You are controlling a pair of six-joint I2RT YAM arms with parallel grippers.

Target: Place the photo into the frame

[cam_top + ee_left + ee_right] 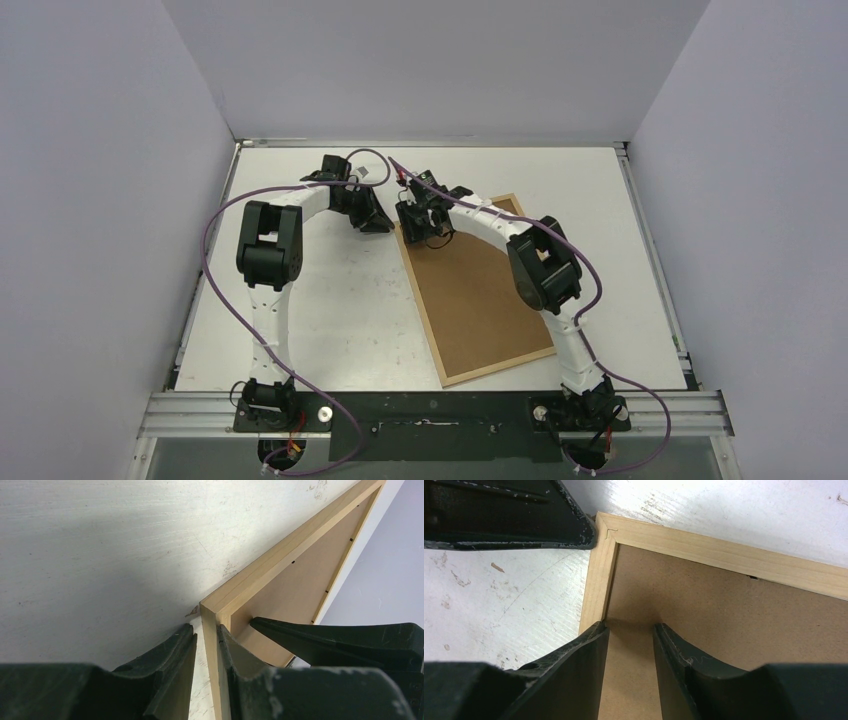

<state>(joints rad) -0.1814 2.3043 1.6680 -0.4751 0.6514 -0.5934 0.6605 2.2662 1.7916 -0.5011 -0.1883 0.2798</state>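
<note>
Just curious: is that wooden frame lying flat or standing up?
Lying flat: the frame rests on the table, brown backing board facing up inside it.

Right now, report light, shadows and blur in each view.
Top external: even light, no glare, all sharp. Left wrist: a broad dark shadow across the table, the left claw's fingers blurred, the frame corner crisp. Right wrist: a shadow on the backing board ahead of the right claw's soft-edged fingers.

The frame (724, 554) is pale wood, its board (724, 620) plain brown, the table (330, 310) white, seemingly grey-scuffed.
</note>
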